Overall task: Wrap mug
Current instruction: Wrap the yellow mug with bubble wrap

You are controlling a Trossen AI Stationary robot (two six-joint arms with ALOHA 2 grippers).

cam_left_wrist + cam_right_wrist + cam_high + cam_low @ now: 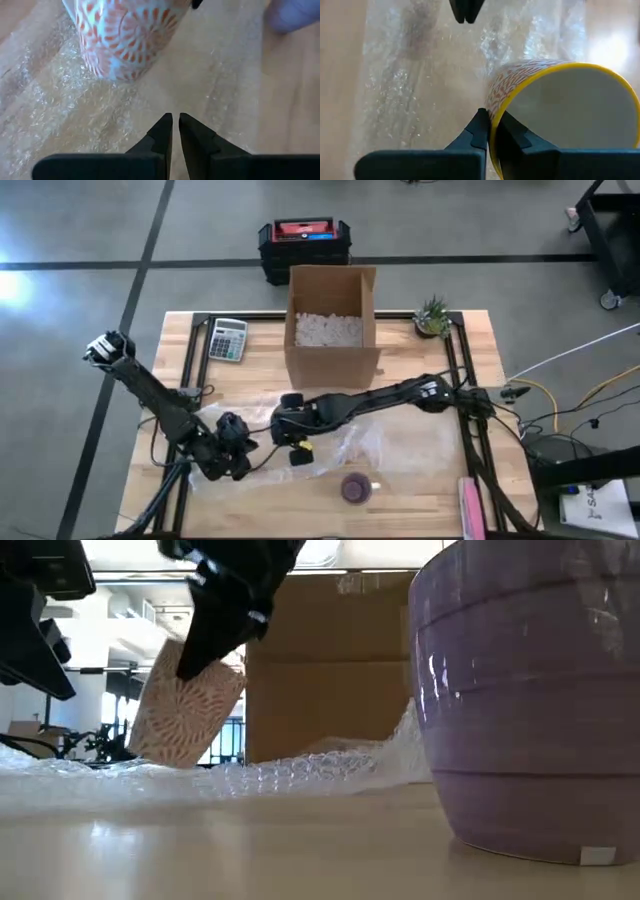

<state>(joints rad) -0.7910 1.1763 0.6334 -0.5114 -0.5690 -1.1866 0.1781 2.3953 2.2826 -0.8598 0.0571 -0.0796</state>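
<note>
While my right gripper point(490, 131) pinched the patterned mug's point(560, 110) yellow rim, it held the mug tilted over the bubble wrap point(385, 442). Just beside the mug, my left gripper point(175, 131) sat nearly closed, empty. Beyond: cardboard box point(332, 320).

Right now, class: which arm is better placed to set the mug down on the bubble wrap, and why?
The right. Its gripper already pinches the rim of the tilted mug over the bubble wrap. The left gripper is shut, holds nothing and sits beside the mug, so it would first need to take over.
</note>
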